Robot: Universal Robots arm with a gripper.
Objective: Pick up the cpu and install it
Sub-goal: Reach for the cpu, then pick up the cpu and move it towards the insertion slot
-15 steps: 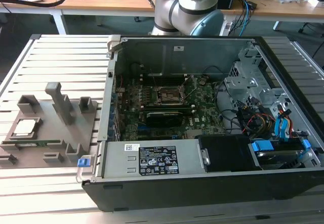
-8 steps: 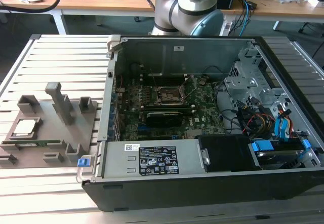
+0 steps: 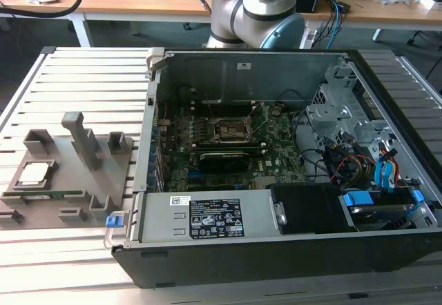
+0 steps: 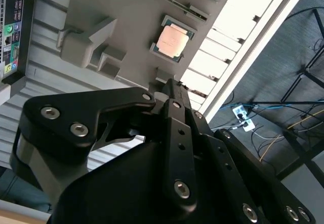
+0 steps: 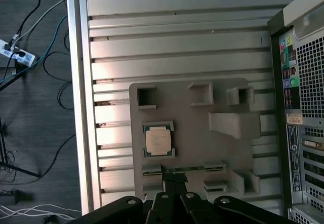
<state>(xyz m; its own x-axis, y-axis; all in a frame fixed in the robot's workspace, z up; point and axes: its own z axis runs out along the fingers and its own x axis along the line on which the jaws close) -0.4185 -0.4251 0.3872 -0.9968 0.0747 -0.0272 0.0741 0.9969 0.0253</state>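
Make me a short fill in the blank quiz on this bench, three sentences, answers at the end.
1. The silvery ____ lies flat in the grey tray.
2. In the exterior view the tray stands on the ____ of the computer case.
3. The arm's ____ hangs above the tray, apart from the chip.
Missing words: cpu; left; pincer.
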